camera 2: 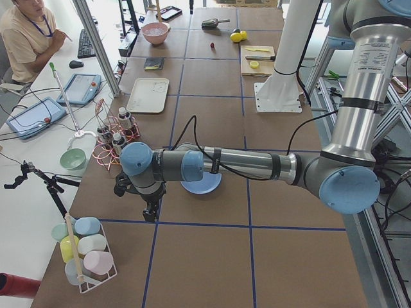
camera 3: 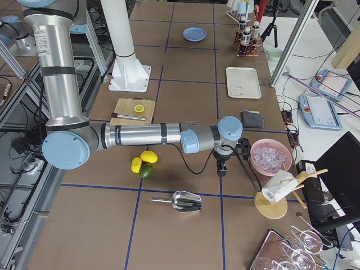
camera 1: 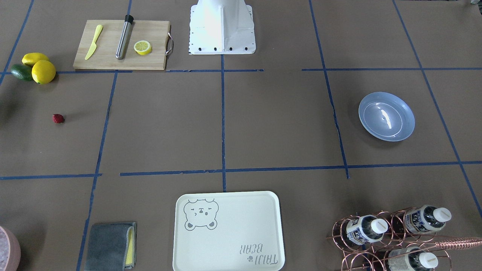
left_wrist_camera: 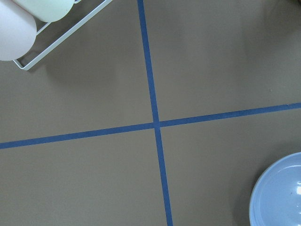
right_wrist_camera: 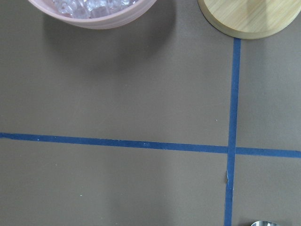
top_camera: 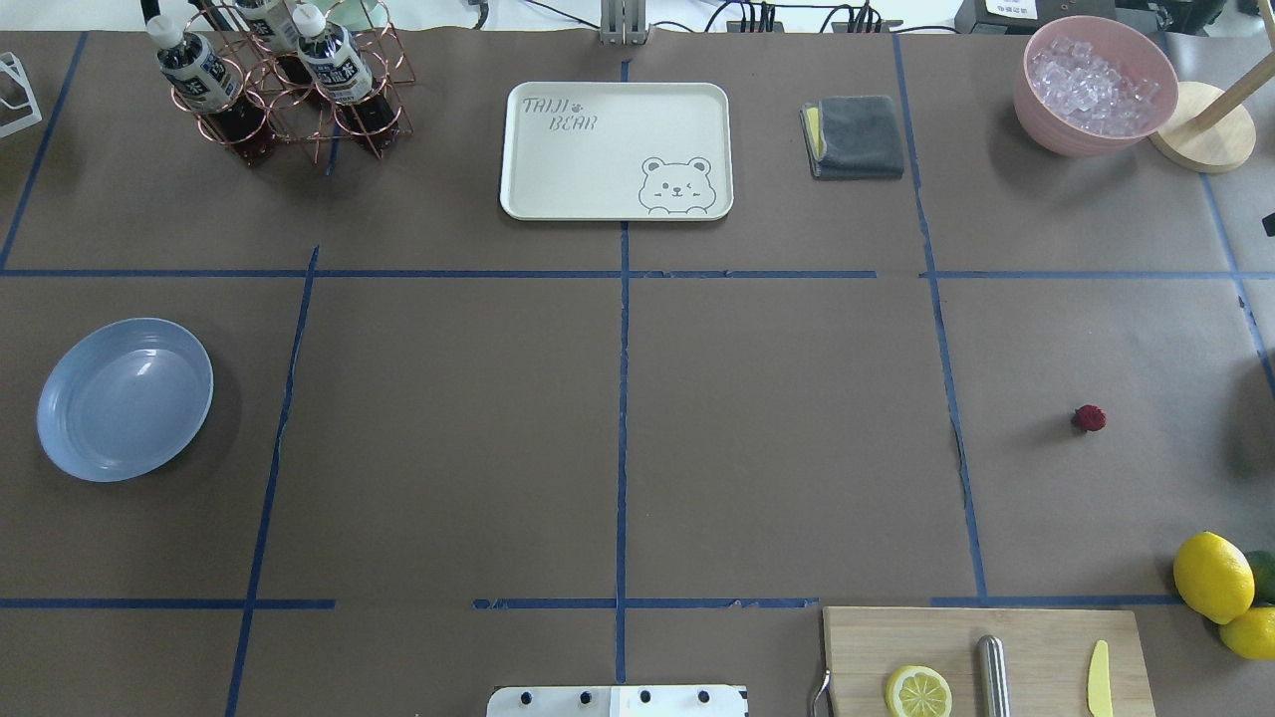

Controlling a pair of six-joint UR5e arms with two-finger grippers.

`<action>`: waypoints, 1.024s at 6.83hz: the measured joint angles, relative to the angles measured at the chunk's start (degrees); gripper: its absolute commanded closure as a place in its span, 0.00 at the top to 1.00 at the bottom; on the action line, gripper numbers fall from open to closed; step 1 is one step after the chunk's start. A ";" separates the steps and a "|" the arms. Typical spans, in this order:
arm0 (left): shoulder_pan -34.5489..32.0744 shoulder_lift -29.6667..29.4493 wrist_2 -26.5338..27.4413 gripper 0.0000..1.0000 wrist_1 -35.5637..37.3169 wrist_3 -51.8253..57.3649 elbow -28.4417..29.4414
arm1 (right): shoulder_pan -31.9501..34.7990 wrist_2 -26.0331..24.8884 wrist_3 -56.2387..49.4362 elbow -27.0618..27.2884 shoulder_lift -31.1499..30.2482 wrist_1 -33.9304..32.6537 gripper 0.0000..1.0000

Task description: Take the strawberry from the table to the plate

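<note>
Brown-paper table (top_camera: 777, 448) is sitting ready: strawberry (top_camera: 1090, 418) is lying well apart from the plate (top_camera: 125, 398).
Probably parking clear, left gripper (camera 2: 151, 209) is hanging just beside the plate, right gripper (camera 3: 221, 169) far from it; finger spread, cannot tell.

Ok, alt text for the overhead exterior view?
A tiny red strawberry lies on the brown-paper table at right, far from the empty pale blue plate at left. A bear-print tray, bottle rack, ice bowl, lemons and cutting board line the edges.
</note>
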 measured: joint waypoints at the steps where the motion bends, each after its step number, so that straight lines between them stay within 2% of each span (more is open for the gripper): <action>1: 0.04 0.52 0.04 1.00 -0.29 0.85 -0.88 | 0.93 0.15 -1.29 0.11 0.52 -1.76 1.00; 3: 0.08 2.09 0.05 1.00 -1.00 3.38 -3.51 | 2.79 0.12 -4.64 0.48 3.26 -7.10 1.00; 6: 0.16 3.15 2.92 1.00 -1.56 3.83 -5.93 | 2.46 0.17 -4.34 0.93 3.66 -7.79 1.00; 7: 0.18 3.28 3.08 1.00 -2.71 3.91 -5.00 | 1.50 0.03 -4.21 0.93 3.46 -7.71 1.00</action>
